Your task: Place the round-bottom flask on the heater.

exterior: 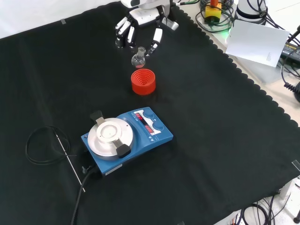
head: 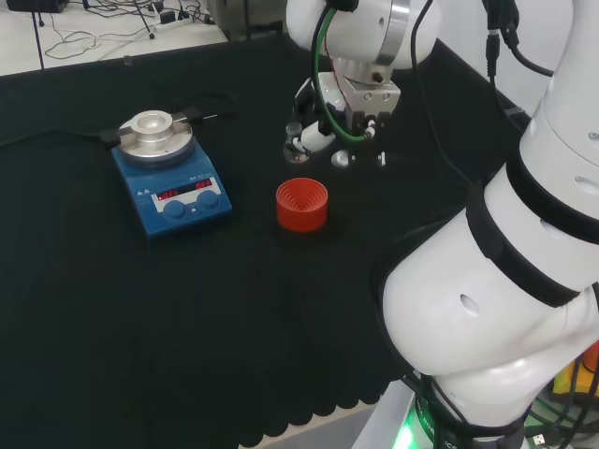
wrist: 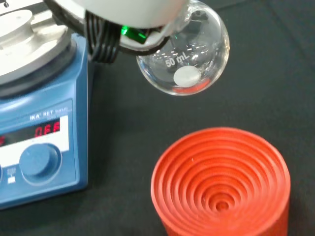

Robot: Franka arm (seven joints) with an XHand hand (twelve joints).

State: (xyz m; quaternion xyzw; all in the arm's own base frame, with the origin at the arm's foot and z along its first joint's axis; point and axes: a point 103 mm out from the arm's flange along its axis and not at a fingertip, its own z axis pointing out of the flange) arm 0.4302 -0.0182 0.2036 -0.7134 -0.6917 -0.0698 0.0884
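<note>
The small clear round-bottom flask (wrist: 184, 56) hangs in the air with a white oval mark printed on its bulb and the red stand showing through the glass. The hand (exterior: 143, 18) is shut on its neck, fingers (exterior: 123, 35) curled down around it. In the front view the flask (exterior: 138, 58) floats just above and behind the red ribbed stand (exterior: 143, 80). The head view puts the flask (head: 298, 143) left of the hand (head: 360, 101), beyond the stand (head: 301, 204). The heater (exterior: 136, 140), a blue box with a bare round silver plate (exterior: 110, 133), sits nearer the front; it stands at the left in the head view (head: 171, 192).
A black cable loop and a thin rod (exterior: 47, 145) lie left of the heater in the front view. The cloth's scalloped edge (exterior: 262, 91) runs down the right, with a white sheet (exterior: 255, 42) beyond it. The arm's white links (head: 487, 281) stand at the head view's right.
</note>
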